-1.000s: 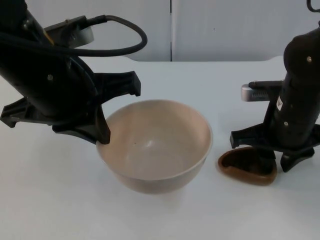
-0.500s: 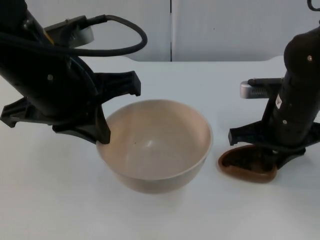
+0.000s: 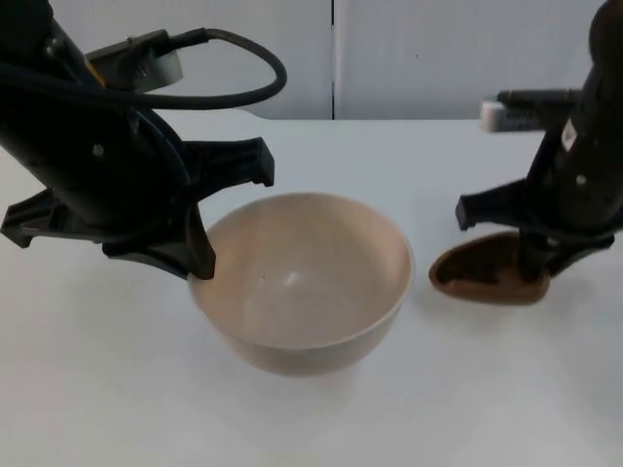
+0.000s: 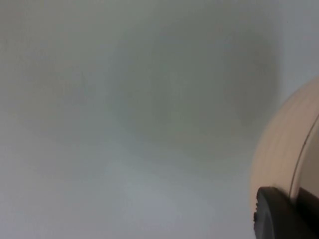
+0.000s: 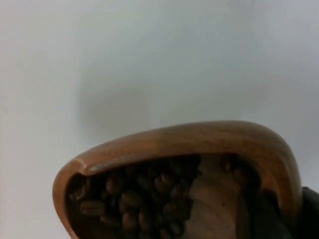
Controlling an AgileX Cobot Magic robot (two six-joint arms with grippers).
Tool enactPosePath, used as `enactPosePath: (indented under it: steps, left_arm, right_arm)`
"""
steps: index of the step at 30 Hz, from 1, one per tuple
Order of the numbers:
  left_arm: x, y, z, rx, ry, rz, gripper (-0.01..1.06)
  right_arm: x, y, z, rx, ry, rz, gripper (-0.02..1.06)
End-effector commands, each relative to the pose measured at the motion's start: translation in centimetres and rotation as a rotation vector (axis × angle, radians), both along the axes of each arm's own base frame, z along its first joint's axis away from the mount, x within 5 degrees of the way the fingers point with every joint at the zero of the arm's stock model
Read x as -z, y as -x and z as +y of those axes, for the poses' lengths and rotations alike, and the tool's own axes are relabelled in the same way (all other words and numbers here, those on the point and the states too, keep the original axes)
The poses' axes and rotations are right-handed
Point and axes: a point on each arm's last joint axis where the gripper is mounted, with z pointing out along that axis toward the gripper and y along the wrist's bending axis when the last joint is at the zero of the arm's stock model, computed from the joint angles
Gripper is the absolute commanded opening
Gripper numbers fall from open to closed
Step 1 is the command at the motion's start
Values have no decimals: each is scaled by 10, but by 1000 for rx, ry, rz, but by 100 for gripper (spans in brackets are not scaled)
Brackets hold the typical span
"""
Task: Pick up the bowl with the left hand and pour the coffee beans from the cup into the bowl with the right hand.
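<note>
The left gripper (image 3: 200, 268) sits at the left rim of the bowl (image 3: 302, 282), its jaws closed on that rim: one black fingertip (image 4: 281, 214) presses the bowl's (image 4: 284, 149) pale outer wall, the other reaches inside. The bowl is beige, upright, mouth up, with nothing in it, and extends rightward from these jaws. Whether it rests on the white worktop (image 3: 97, 389) or hangs just above it cannot be told.

Right of the bowl and apart from it is the brown wooden cup (image 3: 487, 274), a rounded-triangle dish whose long axis runs left to right, its narrower end pointing toward the bowl. The right gripper (image 3: 531, 268) comes down onto the cup's right end, its jaws clamped narrowly on the wall there, so the rest of the cup extends left from them. The cup looks tipped slightly, with its left end lower. The right wrist view shows dark coffee beans (image 5: 139, 199) heaped inside the cup (image 5: 189, 137), gathered toward the end away from the jaws.
</note>
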Motion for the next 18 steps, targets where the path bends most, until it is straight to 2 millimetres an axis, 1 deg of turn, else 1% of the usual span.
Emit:
enactPosePath:
  steps: [1,5,6,7,10,11,15,16,18]
  left_arm:
    - [-5,0,0,-17,21,-23,0]
    - [-5,0,0,-17,21,-23,0]
    - [-5,0,0,-17,21,-23,0]
    - [-5,0,0,-17,21,-23,0]
    - [-5,0,0,-17,21,-23,0]
    - [-5,0,0,-17,21,-23,0]
    - [-5,0,0,-17,21,-23,0]
    - [-5,0,0,-17,21,-23,0]
    - [-5,0,0,-17,21,-23,0]
  right_arm:
    - [-13,1,-1,-17,-3,-31,0]
    - [-45,6,-5,-57,6,-63,0]
    - [-45,6,-5,-57,6,-63,0]
    - [-59,7,-7,-68,24,-73,0]
    - [-89,10,-10,-94,45,-84,0]
    - [-89,10,-10,-94,45,-84,0]
    - [-126,12,-11,-128,34,-136,0]
    - [-126,12,-11,-128,34,-136,0]
    - [-141,12,-12,-142,38,-148,0]
